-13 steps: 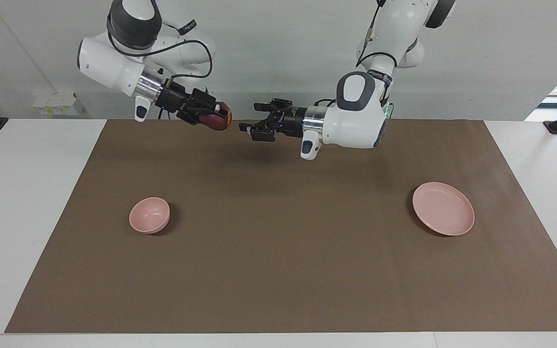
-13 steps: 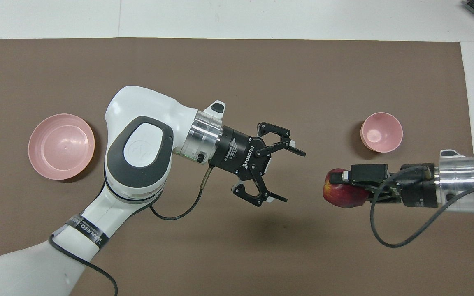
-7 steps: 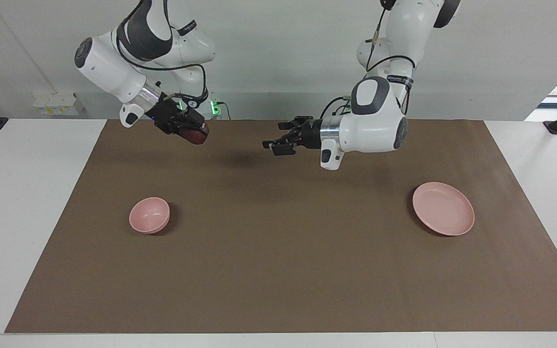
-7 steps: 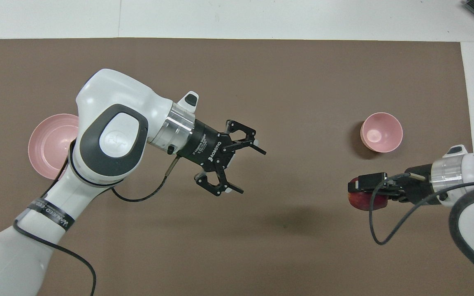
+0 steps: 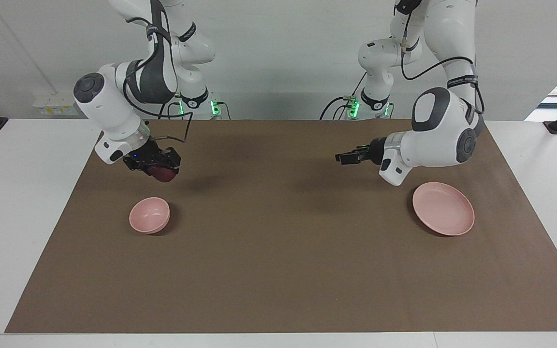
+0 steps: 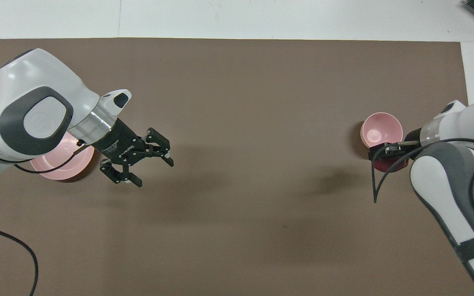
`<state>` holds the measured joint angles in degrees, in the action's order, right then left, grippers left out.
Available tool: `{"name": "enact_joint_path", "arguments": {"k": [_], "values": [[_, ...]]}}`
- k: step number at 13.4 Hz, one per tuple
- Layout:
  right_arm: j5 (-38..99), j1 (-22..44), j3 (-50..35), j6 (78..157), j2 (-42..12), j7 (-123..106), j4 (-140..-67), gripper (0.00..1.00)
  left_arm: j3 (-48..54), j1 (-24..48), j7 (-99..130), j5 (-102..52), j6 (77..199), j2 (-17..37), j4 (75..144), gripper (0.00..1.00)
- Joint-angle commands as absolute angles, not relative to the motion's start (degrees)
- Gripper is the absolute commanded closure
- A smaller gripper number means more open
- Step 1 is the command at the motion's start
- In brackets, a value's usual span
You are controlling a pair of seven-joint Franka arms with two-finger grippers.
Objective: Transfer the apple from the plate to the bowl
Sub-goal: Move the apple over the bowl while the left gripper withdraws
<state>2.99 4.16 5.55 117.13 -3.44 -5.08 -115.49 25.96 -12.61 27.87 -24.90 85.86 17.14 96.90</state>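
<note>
Carrying step: right pincer (image 5: pixel 162 170), clamped on the apple (image 5: pixel 163 174) at frame left, must next move over the bowl (image 5: pixel 149 215); left pincer (image 6: pixel 146 162) waits, fingers apart.

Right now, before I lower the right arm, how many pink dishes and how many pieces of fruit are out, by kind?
Pink plate: 1
Pink bowl: 1
Apple: 1, held in the right end effector in the air, not yet in the bowl
Total: 3
</note>
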Motion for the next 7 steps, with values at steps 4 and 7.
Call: {"name": "enact_joint_path", "arguments": {"k": [4, 7], "values": [[-7.02, 3.69, 5.01, 123.13, -14.93, -8.09, -106.44, 1.00, 24.97, -16.88, 19.86, -12.23, 85.17, 16.00, 95.02, 0.00], [-7.56, 3.17, 5.01, 123.31, -15.47, -8.00, -107.31, 1.00, 24.70, -17.14, 19.78, -10.48, 84.64, 13.20, 92.81, 0.00]]}}
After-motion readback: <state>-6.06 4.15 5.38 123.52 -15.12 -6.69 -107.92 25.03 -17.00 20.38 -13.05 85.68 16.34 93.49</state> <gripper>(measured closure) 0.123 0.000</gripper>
